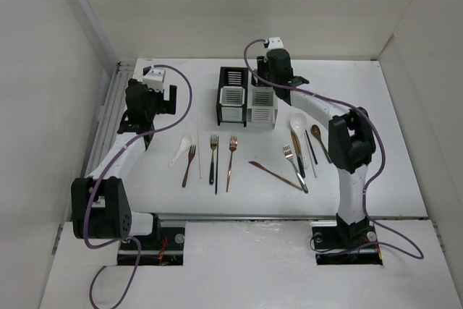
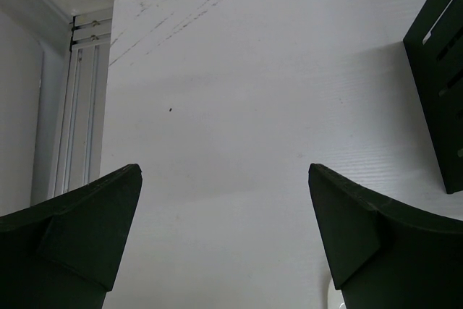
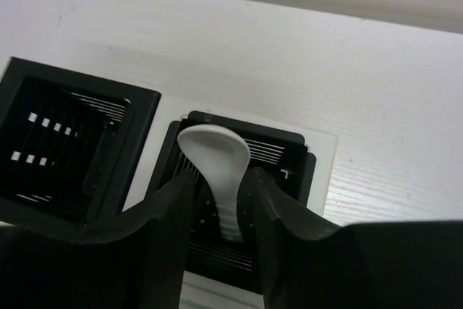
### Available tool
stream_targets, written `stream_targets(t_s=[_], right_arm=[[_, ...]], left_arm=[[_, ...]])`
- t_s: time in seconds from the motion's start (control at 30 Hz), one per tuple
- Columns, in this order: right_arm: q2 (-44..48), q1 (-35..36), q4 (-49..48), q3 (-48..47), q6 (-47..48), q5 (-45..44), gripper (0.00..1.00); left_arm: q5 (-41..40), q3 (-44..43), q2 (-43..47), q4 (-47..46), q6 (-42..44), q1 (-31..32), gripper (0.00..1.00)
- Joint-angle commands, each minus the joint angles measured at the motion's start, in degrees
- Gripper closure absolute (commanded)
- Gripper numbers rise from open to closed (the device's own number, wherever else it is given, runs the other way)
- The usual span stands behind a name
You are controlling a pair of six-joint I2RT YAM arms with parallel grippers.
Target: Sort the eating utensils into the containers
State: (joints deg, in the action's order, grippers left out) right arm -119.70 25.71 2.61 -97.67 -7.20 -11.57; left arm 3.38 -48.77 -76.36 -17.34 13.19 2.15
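My right gripper (image 3: 223,179) is opening around a white spoon (image 3: 215,153) over the white container (image 3: 322,161), whose inside looks dark. The black container (image 3: 141,106) stands just left of it. In the top view the right gripper (image 1: 270,77) hangs above the white container (image 1: 262,108), next to the black one (image 1: 226,77). My left gripper (image 1: 148,112) is open and empty above bare table left of the containers; in its wrist view the jaws stand wide apart (image 2: 224,179). The other utensils lie in a row on the table in front.
On the left lie a white spoon (image 1: 181,151), a copper fork (image 1: 189,165), a dark-handled fork (image 1: 213,157) and another copper fork (image 1: 231,162). On the right lie a copper knife (image 1: 275,175), a silver fork (image 1: 294,168), a white spoon (image 1: 298,122) and a brown spoon (image 1: 319,140).
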Motion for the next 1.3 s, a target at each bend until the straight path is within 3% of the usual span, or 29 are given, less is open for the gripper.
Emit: stream_targets(t_s=[0.0, 0.03, 0.1, 0.17, 0.23, 0.27, 0.37, 0.4, 0.43, 0.47, 0.53, 0.6, 0.67, 0.93, 1.17, 1.27], right_arm=[[6.1, 0.1, -2.2, -0.7, -0.4, 0.1, 0.56], [6.9, 0.1, -2.2, -1.2, 0.3, 0.1, 0.54], [10.4, 0.1, -2.2, -1.2, 1.8, 0.8, 0.39], [13.6, 0.1, -0.9, 0.8, 2.5, 0.8, 0.35], [19.0, 0.1, 2.7, 3.3, 2.5, 0.8, 0.17], [20.7, 0.1, 4.8, 6.0, 2.5, 0.8, 0.13], [24.9, -0.4, 16.8, 10.1, 2.5, 0.8, 0.17], [25.5, -0.4, 19.7, 13.4, 2.5, 0.8, 0.25], [26.6, -0.4, 24.0, 15.4, 0.5, 0.8, 0.48], [27.2, -0.4, 25.5, 17.3, -0.7, 0.8, 0.57], [28.4, -0.9, 27.0, 22.9, -2.4, 4.2, 0.64], [28.4, -0.9, 28.8, 25.7, -4.8, 7.8, 0.62], [28.4, -1.5, 30.3, 28.9, -7.5, 7.8, 0.54], [30.9, -2.1, 30.9, 34.7, -11.1, 6.6, 0.53], [29.9, -7.3, 31.4, 37.6, -10.4, 4.8, 0.53], [29.3, -9.1, 30.8, 37.6, -9.1, 4.8, 0.46]], left_arm=[[-0.1, -2.4, 0.3, -2.5, 0.4, 0.0, 0.00], [0.4, -2.4, 0.3, -2.5, 0.4, 0.0, 0.00], [0.4, -2.4, 0.9, -2.5, 1.0, 0.0, 0.00], [0.4, -2.4, 0.9, -2.5, 1.0, 0.0, 0.00], [0.4, -2.4, 0.9, -2.5, 1.0, 0.0, 0.00], [0.4, -2.4, 0.9, -2.5, 1.0, 0.0, 0.00], [0.9, -2.4, 0.9, -2.5, 1.0, 0.0, 0.00], [1.5, -2.4, 0.3, -2.5, 1.0, 0.0, 0.00], [1.5, -2.4, 0.3, -2.5, 1.0, 0.0, 0.00], [2.1, -2.4, 0.3, -2.5, 1.0, 0.0, 0.00], [2.9, -3.0, -0.3, -2.5, 1.0, 0.0, 0.00], [3.6, -3.0, -0.3, -2.5, 1.0, 0.0, 0.00], [3.6, -3.0, -0.3, -2.5, 1.6, 1.1, 0.00], [3.6, -0.5, 1.4, -2.5, 3.4, 2.9, 0.00], [1.7, 1.7, 3.5, -0.4, 5.2, 4.6, 0.00], [1.1, 1.7, 4.0, 1.0, 5.2, 4.6, 0.00]])
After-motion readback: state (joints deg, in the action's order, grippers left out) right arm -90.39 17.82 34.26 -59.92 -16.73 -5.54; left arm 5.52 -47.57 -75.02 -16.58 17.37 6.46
